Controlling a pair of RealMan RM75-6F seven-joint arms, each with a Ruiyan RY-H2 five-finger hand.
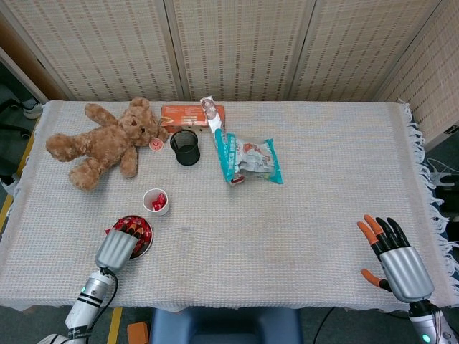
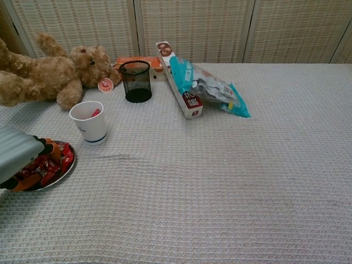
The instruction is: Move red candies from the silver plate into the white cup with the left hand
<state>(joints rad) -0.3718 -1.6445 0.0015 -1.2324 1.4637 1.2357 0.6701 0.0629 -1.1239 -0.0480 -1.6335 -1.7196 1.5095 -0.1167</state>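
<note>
Candies lie heaped on the plate under my left hand, grasp hidden, so I cannot tell; next, lift one to the cup just beyond.

Between the silver plate and the white cup we see only bare cloth, so that short way lies open. Beyond the cup stand the teddy bear and the black mesh cup (both well apart from it).
</note>
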